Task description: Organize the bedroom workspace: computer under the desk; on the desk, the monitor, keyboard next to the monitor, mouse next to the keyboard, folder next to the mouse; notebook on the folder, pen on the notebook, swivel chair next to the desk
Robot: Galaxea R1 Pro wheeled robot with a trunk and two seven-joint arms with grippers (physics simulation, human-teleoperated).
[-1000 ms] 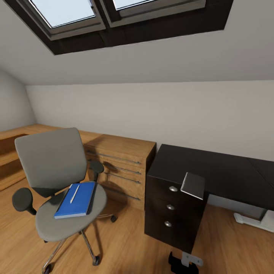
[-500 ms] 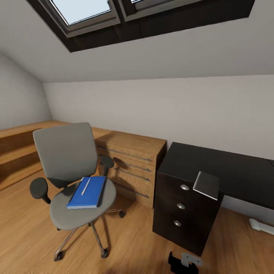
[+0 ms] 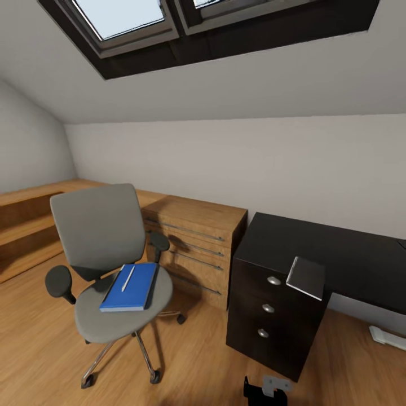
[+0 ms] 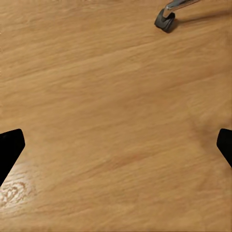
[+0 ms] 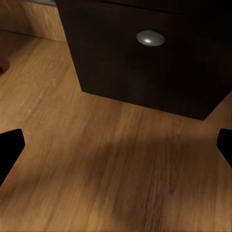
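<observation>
Pen point(image 3: 128, 278) lies lengthwise on the folder point(image 3: 129, 287).

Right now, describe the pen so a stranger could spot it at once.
Find the grey swivel chair standing left of the wooden dresser. On its seat lies a bright blue folder; the pen is the slim white stick resting on it, the one pale thing there.

White pen point(image 3: 128, 278) atop blue folder point(image 3: 129, 287) on swivel chair point(image 3: 107, 265)
</observation>
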